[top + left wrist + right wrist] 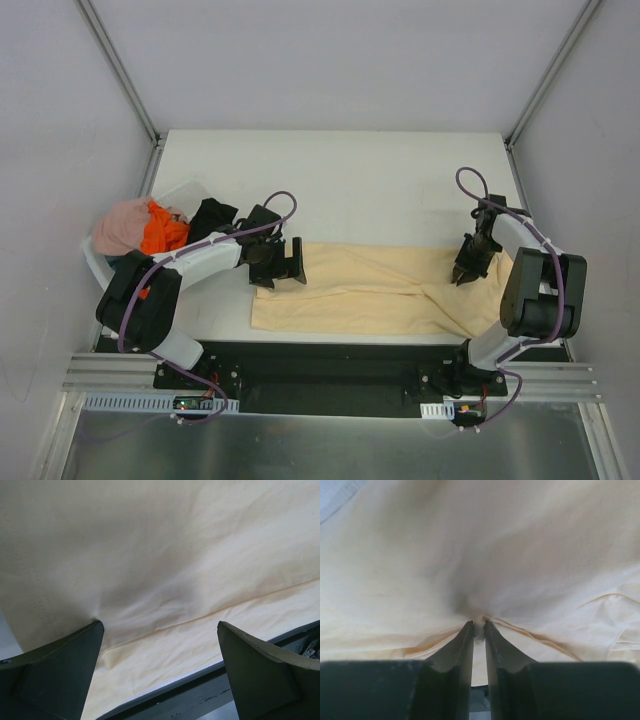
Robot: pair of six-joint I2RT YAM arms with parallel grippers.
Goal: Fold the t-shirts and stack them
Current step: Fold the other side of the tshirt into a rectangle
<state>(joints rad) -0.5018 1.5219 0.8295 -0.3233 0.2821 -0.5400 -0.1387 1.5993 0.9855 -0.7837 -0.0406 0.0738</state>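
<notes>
A pale yellow-beige t-shirt (pixel 370 290) lies spread along the table's near edge. My right gripper (pixel 463 273) stands on its right part, and in the right wrist view this gripper (pixel 478 625) is shut on a pinched fold of the t-shirt (pixel 485 555). My left gripper (pixel 283 265) sits at the shirt's left end. In the left wrist view its fingers (pixel 55 670) stand wide open over the cloth (pixel 160 570), holding nothing. Pink (pixel 120 228), orange (pixel 162 232) and black (pixel 210 217) t-shirts are bunched in the white basket at left.
The white plastic basket (pixel 185 190) stands at the table's left edge beside my left arm. The white table (pixel 360 180) stretches behind the shirt to the back wall. A dark rail (pixel 200 695) runs along the near table edge just under the shirt's hem.
</notes>
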